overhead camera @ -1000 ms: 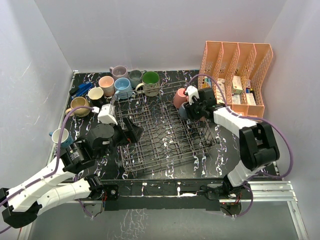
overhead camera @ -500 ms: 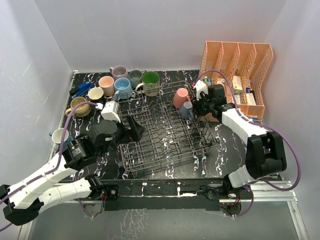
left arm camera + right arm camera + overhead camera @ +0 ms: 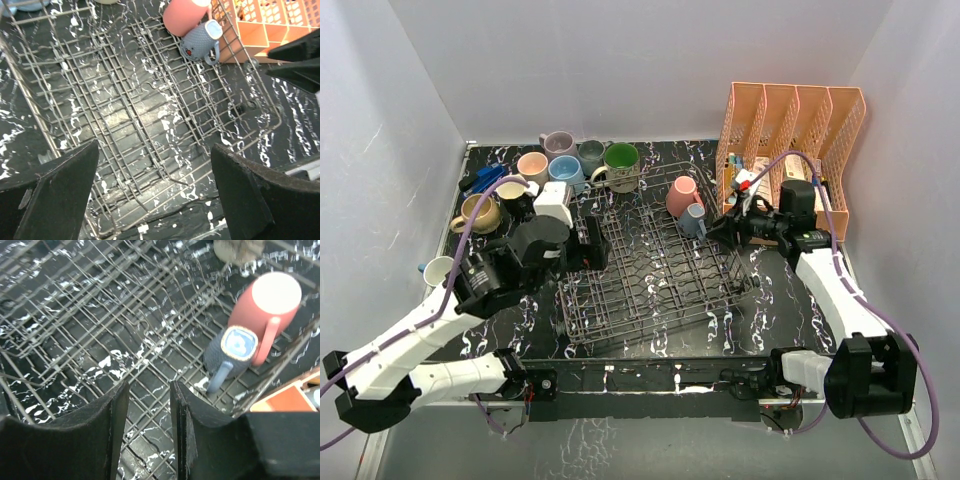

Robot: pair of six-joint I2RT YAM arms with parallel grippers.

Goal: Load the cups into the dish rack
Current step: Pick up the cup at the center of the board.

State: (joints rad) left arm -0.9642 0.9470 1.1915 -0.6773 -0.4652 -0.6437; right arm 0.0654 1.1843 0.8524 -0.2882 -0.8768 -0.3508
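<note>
Hovering over the left edge of the large dark wire dish rack (image 3: 650, 285), the left gripper (image 3: 592, 246) holds its claw spread wide and empty. The right gripper (image 3: 722, 230), claw narrowed on nothing, hangs at the rack's right edge, near the orange mesh file organizer (image 3: 790, 120). A pink ceramic mug (image 3: 681, 196) and a small blue-grey mug (image 3: 694, 219) sit touching in the rack's far-right corner. The unloaded mugs (image 3: 565, 172) crowd the bench's far-left corner, where a wide-open finger reaching in could topple neighbours.
</note>
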